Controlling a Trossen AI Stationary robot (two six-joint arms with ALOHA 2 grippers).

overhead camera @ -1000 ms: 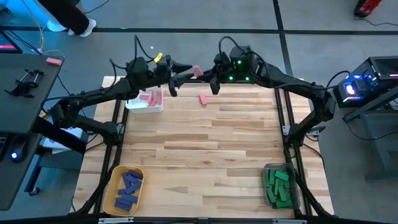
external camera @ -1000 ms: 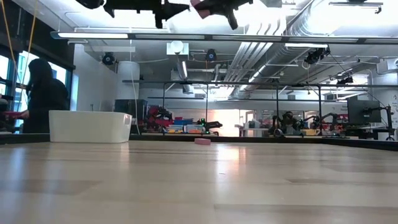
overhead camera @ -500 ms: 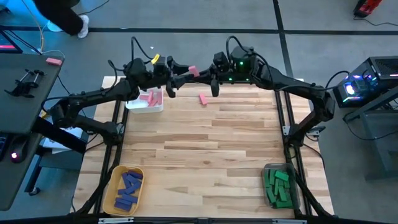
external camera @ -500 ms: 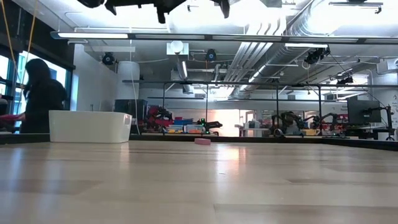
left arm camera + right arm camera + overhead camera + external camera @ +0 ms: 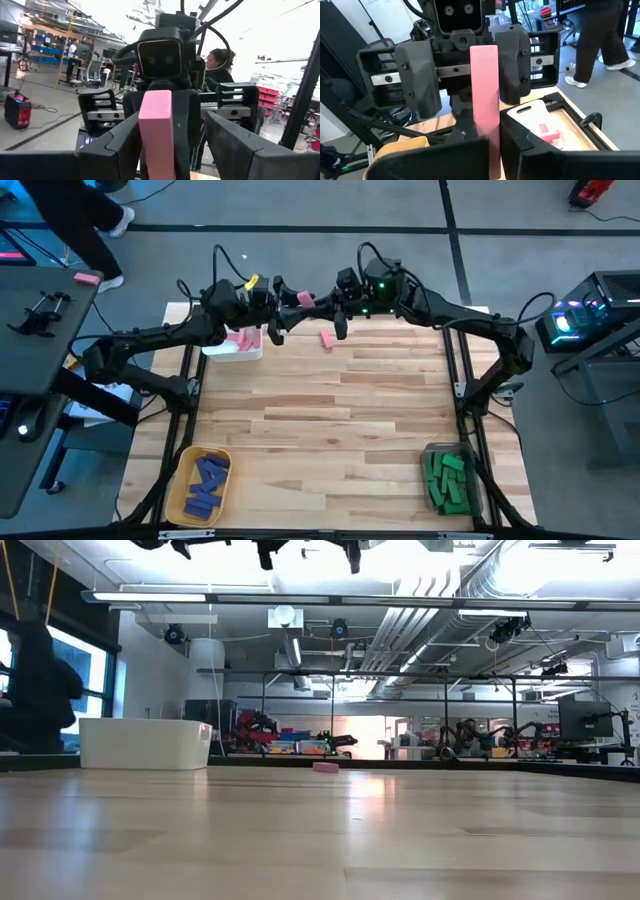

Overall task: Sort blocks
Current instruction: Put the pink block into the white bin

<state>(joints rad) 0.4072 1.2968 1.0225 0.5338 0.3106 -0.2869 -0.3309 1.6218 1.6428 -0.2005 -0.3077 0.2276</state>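
Note:
High above the table's far edge, my right gripper (image 5: 322,302) is shut on a pink block (image 5: 303,298). My left gripper (image 5: 283,302) faces it from the left, open, with the block's free end (image 5: 484,55) between its two fingers (image 5: 417,75). A second pink block (image 5: 326,339) lies flat on the table below. The white bin (image 5: 235,345) at the far left holds pink blocks. Blue blocks fill the yellow bin (image 5: 205,485) at the near left, and green ones the clear bin (image 5: 447,477) at the near right. My right gripper pinches the pink block's end (image 5: 487,130) between its two fingers, coming roughly level from the table's right. The block sticks out lengthwise beyond the fingertips toward the left gripper, lifted well clear of the table. My left gripper: whether a finger touches the block, I cannot tell.
Bare wood lies between the bins in the table's middle (image 5: 330,420). A person (image 5: 90,220) walks on the floor beyond the far left corner. A dark side table (image 5: 40,310) stands to the left, and a lit box (image 5: 580,320) to the right.
My right gripper has carried the pink block toward the table's left, bringing its free end in between the left gripper's open fingers. Both grippers have risen a little in the low view. The person at the far left has walked on.

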